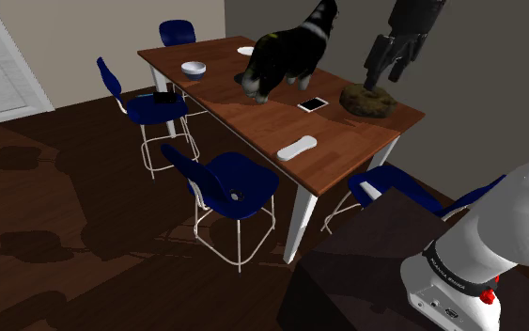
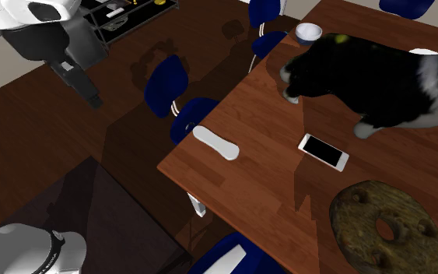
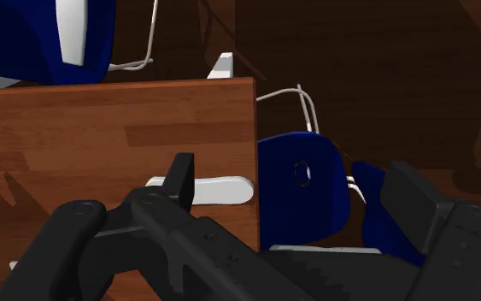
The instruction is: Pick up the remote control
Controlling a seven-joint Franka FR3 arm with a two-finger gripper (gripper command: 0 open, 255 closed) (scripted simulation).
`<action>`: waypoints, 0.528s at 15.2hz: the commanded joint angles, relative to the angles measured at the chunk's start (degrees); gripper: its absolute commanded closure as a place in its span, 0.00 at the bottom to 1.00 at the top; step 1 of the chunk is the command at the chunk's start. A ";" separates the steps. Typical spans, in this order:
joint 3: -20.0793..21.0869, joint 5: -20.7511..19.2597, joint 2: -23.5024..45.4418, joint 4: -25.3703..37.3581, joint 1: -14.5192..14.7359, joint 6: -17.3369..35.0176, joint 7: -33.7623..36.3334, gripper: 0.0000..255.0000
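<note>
There is small lettering on the dark band [image 1: 452, 275] of my arm's lowest joint, too small to read. The phone [image 1: 313, 103] shows a plain black face inside a white rim.

The bench [image 1: 347, 150] is a long top of reddish-brown wood grain on white legs. It stands on a dark plank floor [image 1: 84, 235] with pale walls behind and a bright opening at the shoulder view's left edge. Blue moulded chairs [image 1: 229, 183] on thin white wire legs line its long side. My stand [image 1: 365, 273] is a dark box.

My fingers [image 1: 377, 66] are spread apart, with nothing between them, and hang high in the air, well away from a rough brown ring [image 1: 365, 100]. The ring is lumpy and pitted with a hole in its middle, as the second exterior view shows.

The remote control [image 1: 297, 148] is a slim white bar with rounded ends. It lies flat close to the bench's long edge, just above the nearest chair and well apart from my fingers. In the wrist view it sits past one of my fingers [image 3: 178, 178], which covers part of it.

A black-and-white furry animal figure [image 1: 286, 56] stands on all fours mid-bench, and the phone lies between it and the ring. A white bowl [image 1: 194, 69] and a small white plate [image 1: 245, 51] sit toward the far end.
</note>
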 commanded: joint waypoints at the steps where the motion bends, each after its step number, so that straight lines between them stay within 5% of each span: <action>1: 0.00 0.00 0.00 0.00 0.00 0.00 0.00 0.00; 8: 5.19 1.99 11.23 -2.00 -3.82 12.77 15.13 0.00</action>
